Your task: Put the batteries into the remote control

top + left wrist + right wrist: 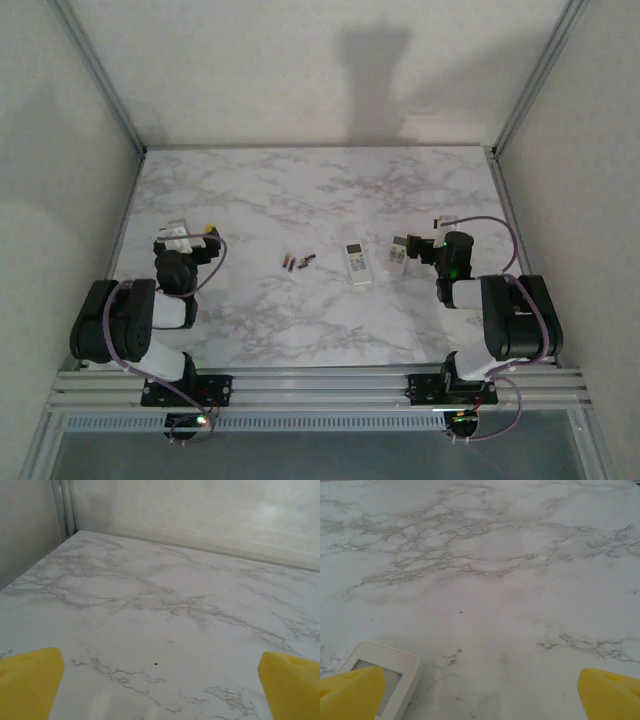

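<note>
Two white remote controls lie flat side by side right of the table's middle, display ends toward the back. In the right wrist view one remote's corner with the grey window (380, 680) shows just beside my left fingertip. The batteries (298, 262), dark with reddish ends, lie in a loose group a little left of the remotes. My right gripper (420, 240) (480, 695) stands open and empty just right of the remotes. Far to the left of the batteries, my left gripper (192, 235) (160, 690) is open over bare marble.
The marble table (320, 200) is walled at the back and on both sides by white panels and metal posts (100, 75). Both arms' bases sit on the rail (320, 385) along the near edge. Open marble stretches behind the remotes and batteries.
</note>
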